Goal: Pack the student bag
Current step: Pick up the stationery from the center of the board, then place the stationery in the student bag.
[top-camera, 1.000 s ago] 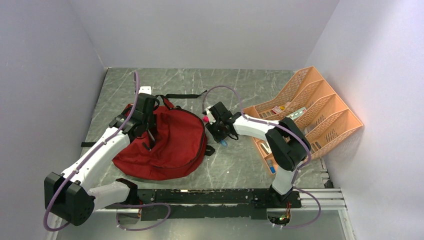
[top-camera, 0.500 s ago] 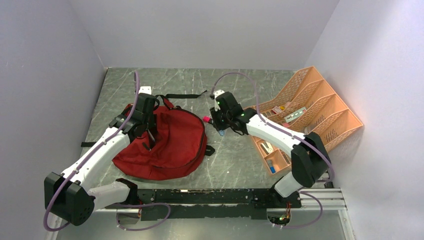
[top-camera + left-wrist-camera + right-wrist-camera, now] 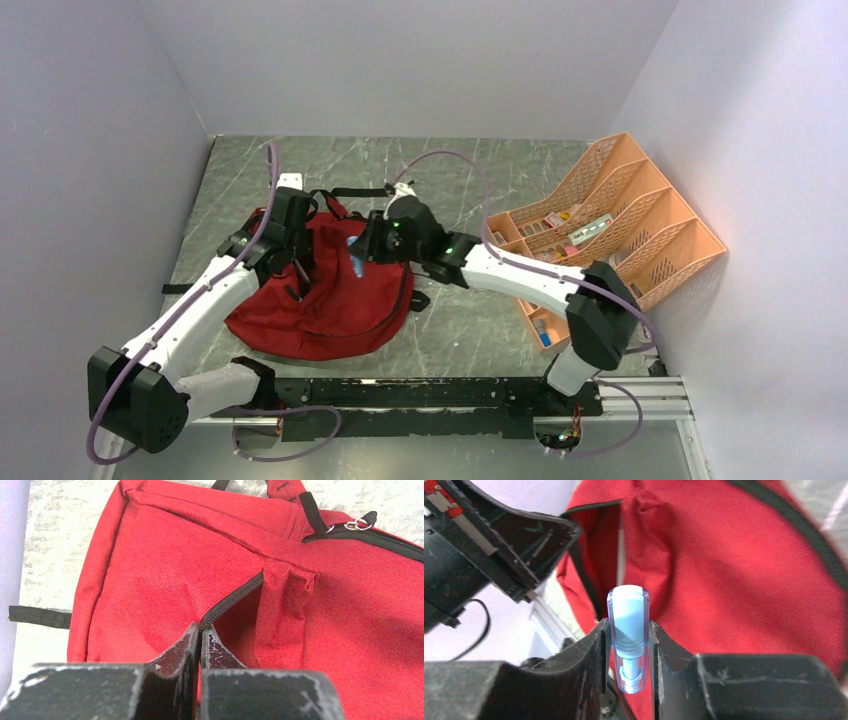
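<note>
Left gripper (image 3: 200,636): pressed together on the student bag's (image 3: 330,295) zip edge, propping the pocket mouth (image 3: 239,611) open.
Right gripper (image 3: 629,630): pinches a pale blue capped tube (image 3: 628,605).
Bag: flat on the table (image 3: 470,335), left of centre.
Relation: the mouth lies to the left of the tube, off its long axis.

Bright, diffuse light left only soft shadows. The student bag (image 3: 734,570) was blurred toward the right wrist view's right edge; the overhead view was sharp.
</note>
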Action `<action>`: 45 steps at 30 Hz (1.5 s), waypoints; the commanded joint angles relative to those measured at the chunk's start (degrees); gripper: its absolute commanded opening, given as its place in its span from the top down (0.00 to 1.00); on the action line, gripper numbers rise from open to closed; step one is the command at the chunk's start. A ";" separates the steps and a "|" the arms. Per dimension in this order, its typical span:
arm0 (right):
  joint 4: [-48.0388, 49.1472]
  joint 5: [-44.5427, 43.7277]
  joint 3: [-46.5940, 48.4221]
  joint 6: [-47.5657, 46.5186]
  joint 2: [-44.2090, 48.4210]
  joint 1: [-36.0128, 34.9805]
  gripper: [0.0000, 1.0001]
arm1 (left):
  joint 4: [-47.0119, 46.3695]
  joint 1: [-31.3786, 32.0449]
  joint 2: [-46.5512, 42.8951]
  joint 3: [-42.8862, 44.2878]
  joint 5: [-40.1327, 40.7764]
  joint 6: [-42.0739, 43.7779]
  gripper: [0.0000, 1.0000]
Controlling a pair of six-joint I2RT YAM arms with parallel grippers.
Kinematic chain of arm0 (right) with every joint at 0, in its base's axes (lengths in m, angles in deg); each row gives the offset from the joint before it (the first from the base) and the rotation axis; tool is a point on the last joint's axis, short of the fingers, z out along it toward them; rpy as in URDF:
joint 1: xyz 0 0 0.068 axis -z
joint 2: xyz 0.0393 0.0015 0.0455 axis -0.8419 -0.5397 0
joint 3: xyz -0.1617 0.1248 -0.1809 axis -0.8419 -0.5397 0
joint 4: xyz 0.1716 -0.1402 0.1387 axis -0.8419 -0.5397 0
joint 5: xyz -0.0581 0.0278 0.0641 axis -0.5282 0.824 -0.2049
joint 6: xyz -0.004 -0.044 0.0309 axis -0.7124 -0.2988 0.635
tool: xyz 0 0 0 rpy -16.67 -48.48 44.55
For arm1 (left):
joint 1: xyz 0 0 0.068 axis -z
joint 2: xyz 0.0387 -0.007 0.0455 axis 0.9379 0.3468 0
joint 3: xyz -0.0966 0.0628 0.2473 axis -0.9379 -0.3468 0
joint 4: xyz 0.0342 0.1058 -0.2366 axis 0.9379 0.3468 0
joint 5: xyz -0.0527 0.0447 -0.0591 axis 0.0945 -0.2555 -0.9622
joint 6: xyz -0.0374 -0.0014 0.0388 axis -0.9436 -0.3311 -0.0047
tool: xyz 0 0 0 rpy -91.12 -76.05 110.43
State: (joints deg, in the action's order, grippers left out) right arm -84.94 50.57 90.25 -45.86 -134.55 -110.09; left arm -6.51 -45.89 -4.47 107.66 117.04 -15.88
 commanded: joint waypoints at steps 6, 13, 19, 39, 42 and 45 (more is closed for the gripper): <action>11.69 -4.40 7.70 16.98 -12.28 -5.79 1.00 | -3.24 -0.79 -3.50 -0.91 0.09 1.83 0.95; 14.61 -4.15 12.12 18.49 -19.66 -6.26 1.00 | -3.51 -0.87 -4.32 -1.10 0.42 1.62 0.95; 14.50 -2.42 16.91 17.27 -24.74 -6.40 1.00 | -3.41 -1.04 -4.31 -0.98 0.45 1.39 0.95; 11.16 -4.38 21.94 11.61 -28.66 -6.78 0.62 | -3.50 -1.40 -4.24 -1.00 0.09 1.30 0.95; 10.71 -4.74 21.77 10.79 -27.98 -6.77 0.60 | -3.50 -1.40 -4.18 -1.01 0.05 1.30 0.95; 9.87 -4.72 22.07 10.26 -27.65 -6.77 0.59 | -3.51 -1.49 -4.10 -1.00 -0.04 1.30 0.95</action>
State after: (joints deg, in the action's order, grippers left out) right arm -73.75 47.62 111.06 -33.84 -164.24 -116.67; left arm -7.38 -46.48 -7.37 106.43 116.75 -14.83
